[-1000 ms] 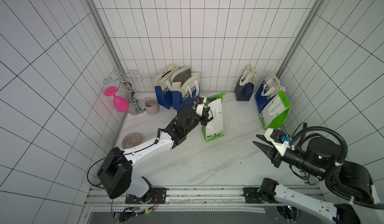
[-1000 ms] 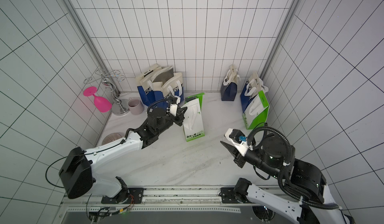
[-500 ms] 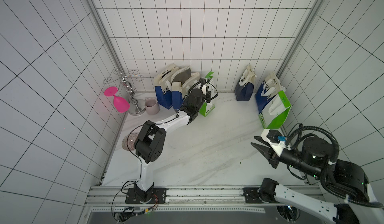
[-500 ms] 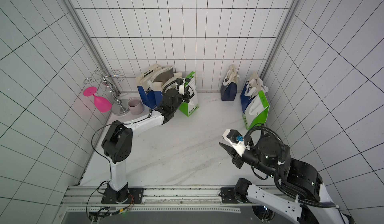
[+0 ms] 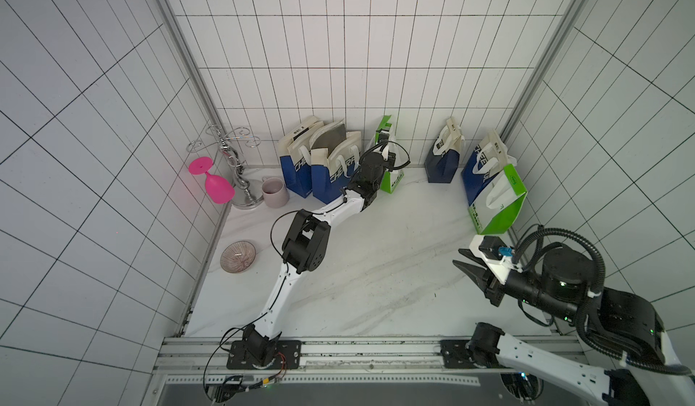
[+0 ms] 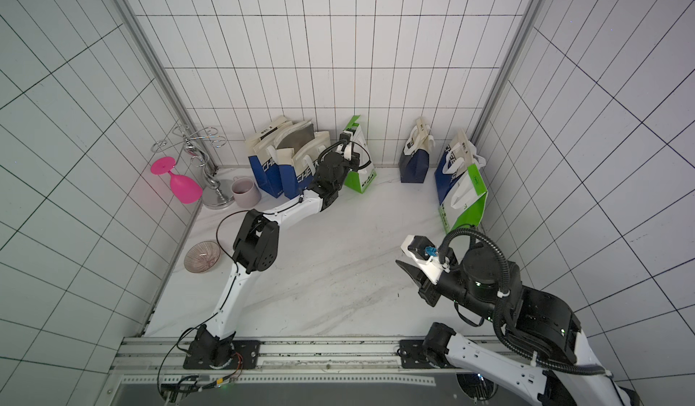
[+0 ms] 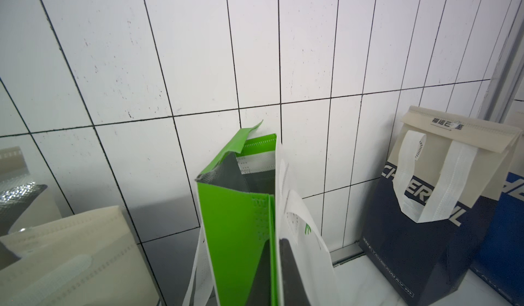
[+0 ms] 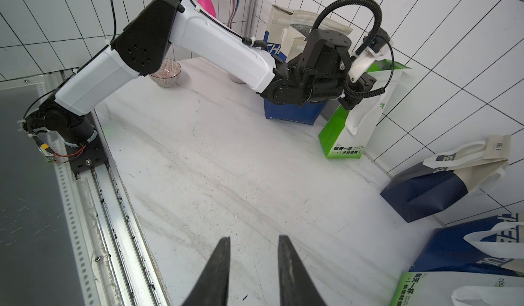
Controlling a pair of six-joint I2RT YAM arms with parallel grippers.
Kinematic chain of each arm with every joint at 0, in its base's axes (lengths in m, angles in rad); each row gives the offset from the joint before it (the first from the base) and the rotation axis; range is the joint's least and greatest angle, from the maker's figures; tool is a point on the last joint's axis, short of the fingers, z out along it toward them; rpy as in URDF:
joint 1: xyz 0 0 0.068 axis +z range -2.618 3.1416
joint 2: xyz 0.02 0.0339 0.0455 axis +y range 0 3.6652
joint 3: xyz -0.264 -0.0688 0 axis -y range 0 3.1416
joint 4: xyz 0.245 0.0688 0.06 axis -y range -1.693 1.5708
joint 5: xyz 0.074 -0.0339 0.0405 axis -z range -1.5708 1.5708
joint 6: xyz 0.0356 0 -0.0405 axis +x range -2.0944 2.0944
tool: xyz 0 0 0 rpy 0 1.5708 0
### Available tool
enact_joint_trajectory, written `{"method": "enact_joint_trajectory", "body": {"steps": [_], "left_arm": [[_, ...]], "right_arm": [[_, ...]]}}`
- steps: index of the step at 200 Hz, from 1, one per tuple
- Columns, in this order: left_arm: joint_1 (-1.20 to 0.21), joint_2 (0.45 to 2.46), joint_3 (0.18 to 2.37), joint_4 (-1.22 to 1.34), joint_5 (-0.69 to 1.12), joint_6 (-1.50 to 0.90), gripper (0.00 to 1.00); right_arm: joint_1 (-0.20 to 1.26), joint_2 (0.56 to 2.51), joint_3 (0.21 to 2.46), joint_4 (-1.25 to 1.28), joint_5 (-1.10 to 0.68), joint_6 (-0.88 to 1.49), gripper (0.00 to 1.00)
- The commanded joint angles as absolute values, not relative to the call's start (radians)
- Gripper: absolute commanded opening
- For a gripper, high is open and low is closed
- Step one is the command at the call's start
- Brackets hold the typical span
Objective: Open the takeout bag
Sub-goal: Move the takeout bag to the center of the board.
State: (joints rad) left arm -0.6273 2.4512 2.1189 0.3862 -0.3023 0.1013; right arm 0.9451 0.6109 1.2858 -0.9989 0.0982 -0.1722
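The green and white takeout bag [image 5: 392, 183] [image 6: 361, 179] stands upright at the back wall, between the blue bags and the navy bag. My left gripper [image 5: 383, 153] [image 6: 346, 151] [image 7: 274, 252] is shut on its upper edge, where the green side panel meets the white front. In the left wrist view the bag's [image 7: 235, 219] mouth gapes a little and shows silver lining. From the right wrist view the bag [image 8: 340, 137] leans against the wall tiles under the left gripper [image 8: 357, 99]. My right gripper [image 5: 458, 257] [image 6: 399, 264] [image 8: 253, 238] hangs open and holds nothing, over the front right of the table.
Two blue and beige bags [image 5: 319, 167] stand left of the takeout bag, a navy bag [image 5: 442, 159] to its right. Another blue bag and a second green and white bag [image 5: 496, 201] lean at the right wall. A pink glass [image 5: 214, 182], chrome rack [image 5: 235, 167], mug [image 5: 274, 191] and bowl [image 5: 238, 256] line the left side.
My left arm has carried the takeout bag from the middle of the table to the back wall, where it now stands upright. The right arm has hardly moved.
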Motion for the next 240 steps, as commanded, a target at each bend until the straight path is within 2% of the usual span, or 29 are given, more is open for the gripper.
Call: {"method": "enact_joint_trajectory", "body": {"steps": [1,64,92,103,129,161,177,198,221,240], "left_arm": [[-0.623,2.469,2.224,0.478,-0.321,0.206,0.0],[-0.61,2.525,2.239,0.439,-0.326,0.311,0.01],[-0.612,2.482,2.174,0.427,-0.297,0.305,0.5],[-0.615,2.441,2.138,0.424,-0.28,0.287,0.65],[-0.627,2.301,1.998,0.408,-0.23,0.207,0.81],[-0.68,2.054,1.716,0.399,-0.247,0.143,0.84],[-0.724,1.906,1.581,0.336,-0.302,0.079,0.85],[-0.776,1.682,1.362,0.248,-0.291,-0.034,0.85],[-0.813,1.446,1.1,0.206,-0.229,-0.199,0.84],[-0.832,1.273,0.935,0.134,-0.121,-0.292,0.82]], "right_arm": [[0.953,0.603,1.241,-1.032,0.124,-0.15,0.3],[0.954,0.616,1.243,-1.037,0.136,-0.153,0.3],[0.955,0.627,1.24,-1.029,0.142,-0.154,0.3],[0.954,0.635,1.238,-1.021,0.144,-0.153,0.3],[0.954,0.65,1.241,-1.009,0.157,-0.145,0.3],[0.954,0.667,1.241,-0.969,0.231,-0.121,0.3],[0.952,0.691,1.245,-0.938,0.287,-0.099,0.31],[0.945,0.753,1.258,-0.882,0.362,-0.065,0.33],[0.908,0.862,1.269,-0.779,0.421,-0.057,0.34],[0.796,0.972,1.291,-0.681,0.397,-0.044,0.35]]}}
